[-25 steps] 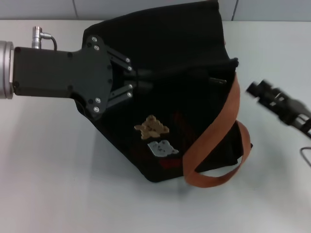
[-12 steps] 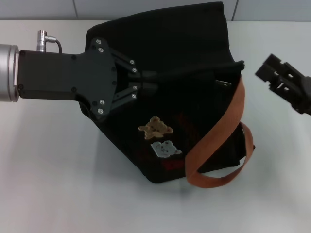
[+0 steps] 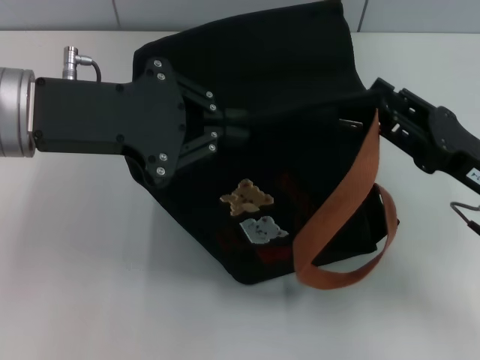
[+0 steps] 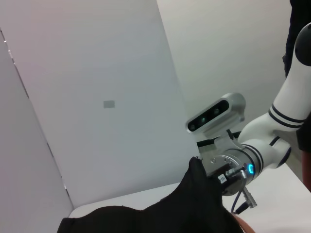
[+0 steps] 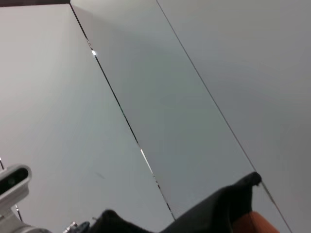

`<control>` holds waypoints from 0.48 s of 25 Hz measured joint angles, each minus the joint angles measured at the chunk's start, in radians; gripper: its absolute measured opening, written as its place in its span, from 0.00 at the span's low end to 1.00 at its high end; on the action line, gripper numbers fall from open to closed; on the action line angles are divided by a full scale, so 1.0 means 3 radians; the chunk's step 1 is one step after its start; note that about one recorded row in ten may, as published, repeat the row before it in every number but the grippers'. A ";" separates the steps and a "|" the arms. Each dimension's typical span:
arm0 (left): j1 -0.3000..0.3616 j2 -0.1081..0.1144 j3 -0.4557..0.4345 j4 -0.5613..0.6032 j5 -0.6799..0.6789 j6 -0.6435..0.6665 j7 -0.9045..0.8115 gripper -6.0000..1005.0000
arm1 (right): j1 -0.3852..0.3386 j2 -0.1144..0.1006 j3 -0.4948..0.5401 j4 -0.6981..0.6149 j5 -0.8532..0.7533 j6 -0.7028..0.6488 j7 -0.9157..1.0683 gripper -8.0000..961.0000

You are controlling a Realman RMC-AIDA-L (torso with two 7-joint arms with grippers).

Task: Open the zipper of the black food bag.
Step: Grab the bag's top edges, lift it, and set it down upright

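The left gripper's (image 3: 238, 126) fingers are pinched shut on a fold of the black food bag (image 3: 292, 82) near the middle of the frame, on its top ridge; its wide black body and silver wrist run off to the left edge. At the right, the right gripper (image 3: 379, 105) has its fingertips at the bag's upper right corner, beside the silvery pull of the zipper (image 3: 349, 124) — I cannot tell whether those fingers are open or closed. Its arm leads off toward the right edge.

The bag sits in the center, tilted, on a white table (image 3: 82, 270). I cannot see inside it. On its front are a tan bear patch (image 3: 246, 196), a white bear patch (image 3: 262, 228) below it, and faint red print. An orange-brown strap (image 3: 339, 206) loops down the right side to the lower center — then curls back up on the right.
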 joint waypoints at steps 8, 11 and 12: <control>0.0003 0.0004 0.0071 -0.0005 -0.0004 -0.0014 0.0035 0.08 | 0.0133 0.0000 0.0003 0.0077 0.0008 0.0189 0.0040 0.53; 0.0003 0.0005 0.0068 -0.0005 -0.0009 -0.0016 0.0035 0.08 | 0.0160 0.0000 -0.0022 0.0090 -0.0006 0.0305 0.0039 0.53; 0.0003 0.0005 0.0056 -0.0005 -0.0016 -0.0020 0.0036 0.08 | 0.0154 0.0005 -0.0045 0.0109 -0.0013 0.0450 0.0022 0.53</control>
